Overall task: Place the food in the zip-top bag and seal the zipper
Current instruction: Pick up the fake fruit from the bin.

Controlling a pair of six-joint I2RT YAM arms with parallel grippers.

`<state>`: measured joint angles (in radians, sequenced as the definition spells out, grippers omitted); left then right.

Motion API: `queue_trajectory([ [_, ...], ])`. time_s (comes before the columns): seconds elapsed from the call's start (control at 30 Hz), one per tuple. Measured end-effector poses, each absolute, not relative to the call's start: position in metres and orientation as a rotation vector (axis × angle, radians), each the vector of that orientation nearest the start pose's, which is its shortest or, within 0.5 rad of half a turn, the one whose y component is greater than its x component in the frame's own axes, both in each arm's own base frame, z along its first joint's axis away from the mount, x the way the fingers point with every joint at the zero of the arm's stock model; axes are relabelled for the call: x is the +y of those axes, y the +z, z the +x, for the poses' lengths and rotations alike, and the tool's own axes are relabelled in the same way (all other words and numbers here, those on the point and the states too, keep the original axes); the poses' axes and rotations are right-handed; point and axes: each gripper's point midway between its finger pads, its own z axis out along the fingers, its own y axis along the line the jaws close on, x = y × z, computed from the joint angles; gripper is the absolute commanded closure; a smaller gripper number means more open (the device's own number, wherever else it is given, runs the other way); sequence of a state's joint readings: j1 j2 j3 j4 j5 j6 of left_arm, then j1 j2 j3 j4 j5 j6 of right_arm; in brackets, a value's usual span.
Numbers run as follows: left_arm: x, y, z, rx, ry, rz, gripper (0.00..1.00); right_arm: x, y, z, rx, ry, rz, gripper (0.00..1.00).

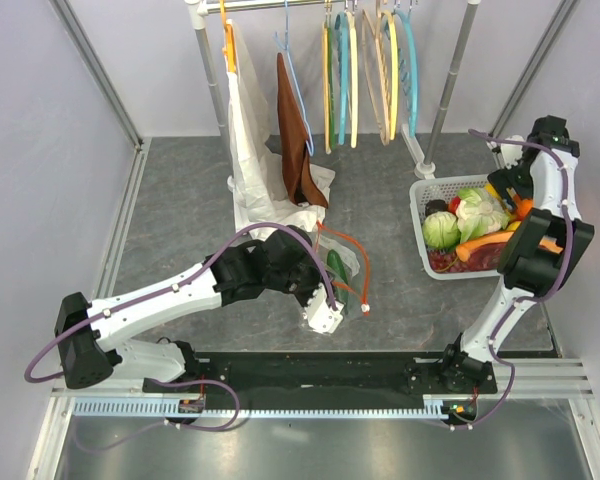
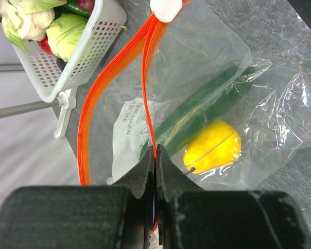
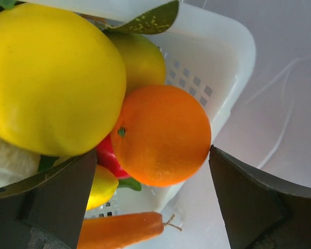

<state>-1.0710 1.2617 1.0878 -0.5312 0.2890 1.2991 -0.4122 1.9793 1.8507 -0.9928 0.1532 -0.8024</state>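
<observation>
Left fingers (image 2: pixel 142 174) tight on orange-red zipper (image 2: pixel 145 78); right fingers (image 3: pixel 57 202) wide apart around smooth round orange (image 3: pixel 163 135)

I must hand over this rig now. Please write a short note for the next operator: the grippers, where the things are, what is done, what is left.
Left gripper: shut on the zipper of the zip-top bag, which lies on the table.
Right gripper: open over the white basket, one finger on each side of the orange, not gripping it yet.
Done: the cucumber and the yellow fruit lie inside the bag.
Left: grasp the orange, put it in the bag, then close the zipper; its two strips stand apart now.
</observation>
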Motion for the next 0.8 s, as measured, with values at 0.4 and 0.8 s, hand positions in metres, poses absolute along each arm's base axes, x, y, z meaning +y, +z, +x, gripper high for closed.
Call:
queue_trajectory([
  [0.4, -0.336, 0.205, 0.170, 0.712, -0.210, 2.149, 0.98, -0.240, 0.140, 0.393, 2.786, -0.579, -0.499, 0.24],
  [0.8, -0.335, 0.204, 0.170, 0.715, -0.208, 2.151, 0.98, -0.225, 0.201, 0.412, 2.645, -0.495, -0.406, 0.28],
])
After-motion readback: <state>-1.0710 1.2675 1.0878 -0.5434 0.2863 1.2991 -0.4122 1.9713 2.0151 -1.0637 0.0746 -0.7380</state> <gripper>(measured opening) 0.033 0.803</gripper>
